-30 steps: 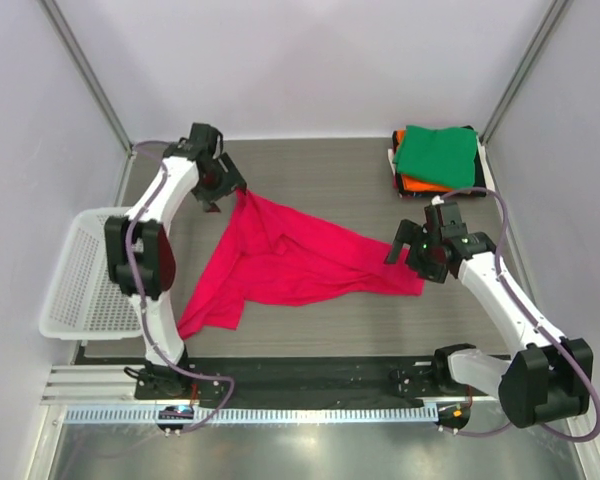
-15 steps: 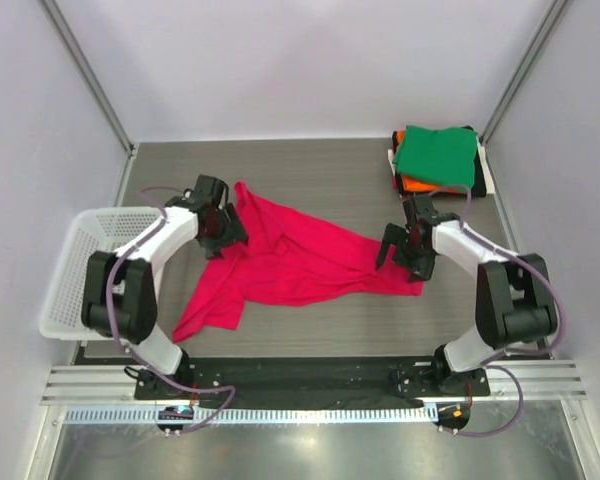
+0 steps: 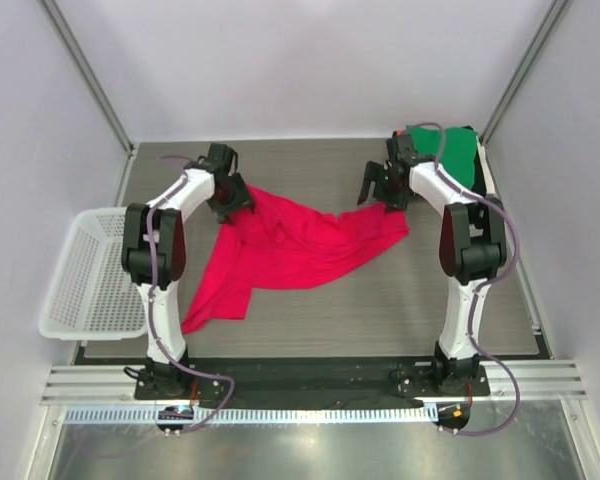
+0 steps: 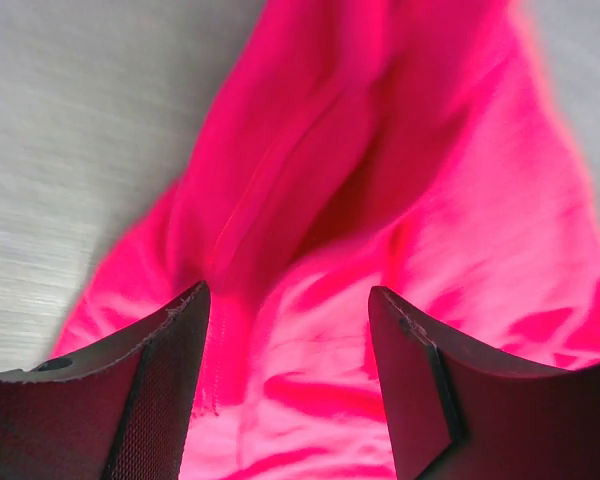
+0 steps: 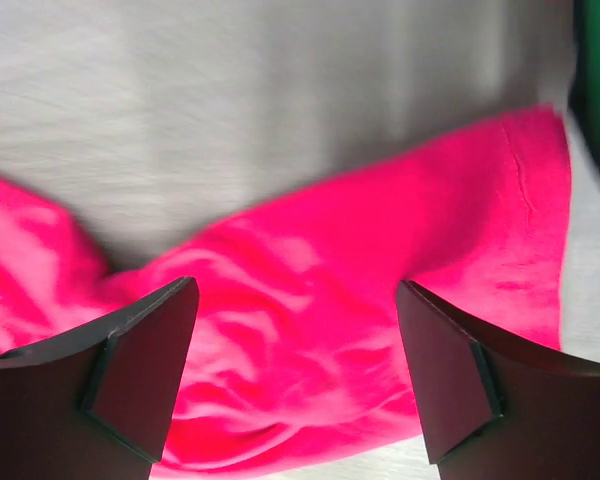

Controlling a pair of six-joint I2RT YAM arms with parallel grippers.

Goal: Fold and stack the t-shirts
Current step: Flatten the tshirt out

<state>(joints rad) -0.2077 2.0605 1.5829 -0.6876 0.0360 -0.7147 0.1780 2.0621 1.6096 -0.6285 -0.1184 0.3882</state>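
Pink-red t-shirt (image 3: 290,250) lies rumpled mid-surface (image 3: 380,310); left hand (image 4: 288,300) and right hand (image 5: 295,290) hang spread over its far corners, gripping nothing; green-topped stack (image 3: 460,150) crowds the far right corner; mesh basket (image 3: 90,270) overhangs the left edge; bare wood-grain shows along the near edge.

I work in a robot lab cell, not a home. My counter (image 3: 320,310) is a grey wood-grain slab boxed in by bare pale walls (image 3: 310,60) behind it and on both sides, and metal frame posts (image 3: 85,70) rise from its far corners. Along the counter's near edge runs an aluminium rail (image 3: 310,385) where my two arms (image 3: 150,250) are bolted, with purple cables (image 3: 502,225) looped along them. A white mesh basket (image 3: 90,280) sits off the counter's left edge. The only homely things are a pink-red t-shirt (image 3: 290,255) spread mid-counter and a folded stack (image 3: 463,155) at its far right corner.
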